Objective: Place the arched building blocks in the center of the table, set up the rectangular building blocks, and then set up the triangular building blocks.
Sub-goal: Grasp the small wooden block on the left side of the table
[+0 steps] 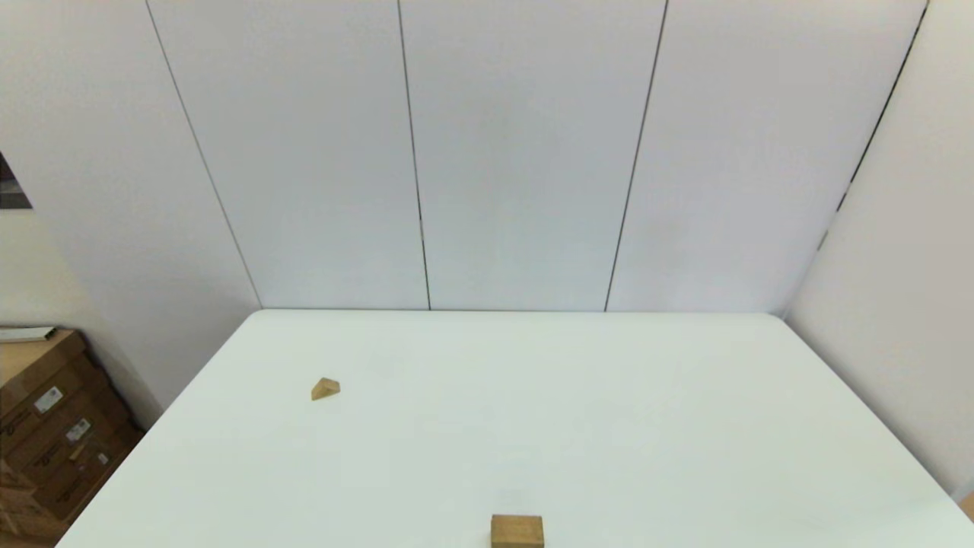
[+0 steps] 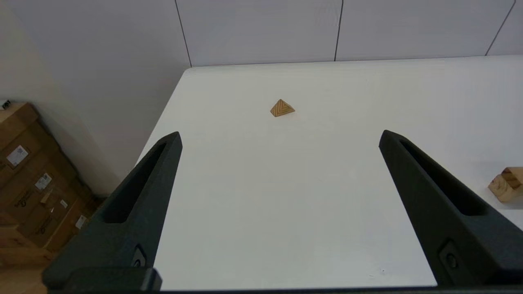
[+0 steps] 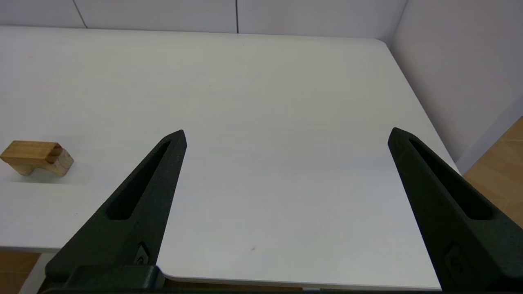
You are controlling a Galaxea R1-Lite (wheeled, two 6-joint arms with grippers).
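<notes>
Here the white table (image 1: 609, 411) carries a small triangular wooden block (image 1: 326, 389) on its left half, lying well out from the near edge, and a tan block (image 1: 517, 530) at the middle of the near edge, partly cut off in the head view. From the right wrist view that near block shows an arched notch on its underside, so it is the arched block (image 3: 36, 157), resting flat with the cut-out facing down. The left gripper (image 2: 280, 136) hangs over the near left part of the table with its fingers spread wide and nothing between them; the triangular block lies well beyond its tips. The right gripper (image 3: 286, 134) sits over the near right part, fingers likewise wide apart and empty, the arched block well off to its side. Stacked cardboard boxes (image 1: 46, 426) stand on the floor beyond the table's left edge.
</notes>
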